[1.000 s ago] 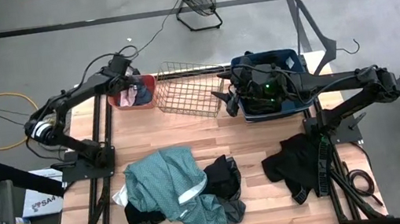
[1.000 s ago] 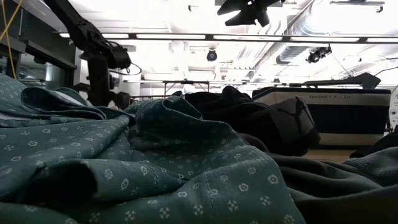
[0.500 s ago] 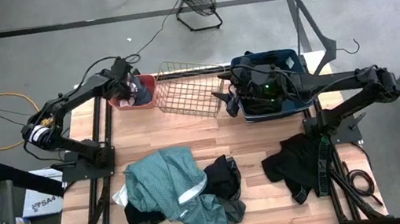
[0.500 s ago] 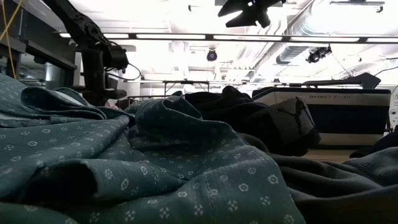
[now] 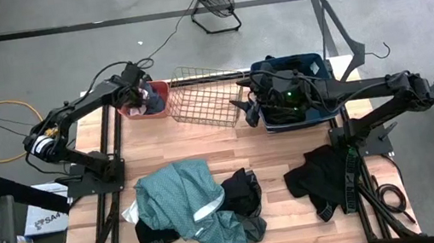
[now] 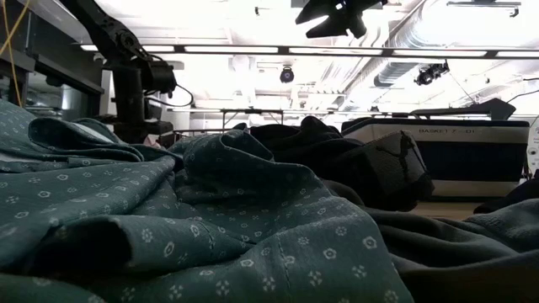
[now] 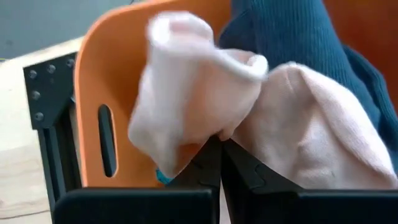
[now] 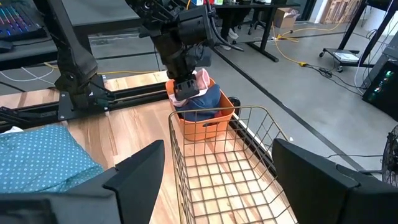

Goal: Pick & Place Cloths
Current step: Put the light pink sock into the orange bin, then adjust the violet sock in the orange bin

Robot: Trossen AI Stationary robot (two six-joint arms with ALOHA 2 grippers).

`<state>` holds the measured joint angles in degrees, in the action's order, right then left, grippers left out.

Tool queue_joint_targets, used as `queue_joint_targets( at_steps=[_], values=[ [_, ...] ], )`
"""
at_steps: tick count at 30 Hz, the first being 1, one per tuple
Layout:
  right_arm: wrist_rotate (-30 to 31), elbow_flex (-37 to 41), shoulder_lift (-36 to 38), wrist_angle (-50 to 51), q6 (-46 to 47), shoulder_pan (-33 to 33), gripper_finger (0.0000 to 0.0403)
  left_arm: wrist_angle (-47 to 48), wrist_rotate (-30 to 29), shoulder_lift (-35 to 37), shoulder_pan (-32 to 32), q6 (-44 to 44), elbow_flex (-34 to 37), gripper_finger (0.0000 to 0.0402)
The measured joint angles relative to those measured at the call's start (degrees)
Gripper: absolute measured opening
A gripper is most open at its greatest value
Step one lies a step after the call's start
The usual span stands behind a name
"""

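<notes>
You are looking at a wooden worktop (image 5: 273, 152) in a big workshop with a grey floor. At the far edge sit a coral tub (image 5: 155, 101), a wire basket (image 5: 205, 97) and a dark blue bin (image 5: 290, 93).

Your left gripper (image 5: 141, 96) hangs right over the coral tub. Its jaws are clenched on a small pink cloth (image 7: 205, 106). The cloth bunches up just past the jaw tips and droops to both sides of them. A teal cloth (image 7: 298, 43) lies in the tub right behind it. So the tub is straight below the jaws, and I think letting go is all you need next.

Your right gripper (image 5: 251, 108) waits between the wire basket and the blue bin, jaws spread wide and holding nothing.

The big teal cloth (image 5: 181, 197) and the black cloths (image 5: 322, 176) lie on the near side of the worktop, far from both jaws.
</notes>
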<state>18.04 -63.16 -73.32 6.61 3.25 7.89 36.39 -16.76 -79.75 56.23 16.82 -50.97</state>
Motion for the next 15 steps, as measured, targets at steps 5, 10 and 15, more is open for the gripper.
queue_joint_targets(
  at_steps=[5,10,15],
  values=[
    [0.0,0.0,0.0,0.0,0.0,0.0,0.0288,0.1,0.0,0.1,0.0,-0.4,-1.8,0.0018],
    [0.0,0.0,0.0,0.0,0.0,0.0,0.0288,2.4,0.1,0.2,0.0,-1.5,-4.6,0.0051],
    [0.0,0.0,0.0,0.1,0.0,0.0,0.0288,8.1,3.1,0.2,0.0,-1.3,-6.5,0.0084]
  ],
)
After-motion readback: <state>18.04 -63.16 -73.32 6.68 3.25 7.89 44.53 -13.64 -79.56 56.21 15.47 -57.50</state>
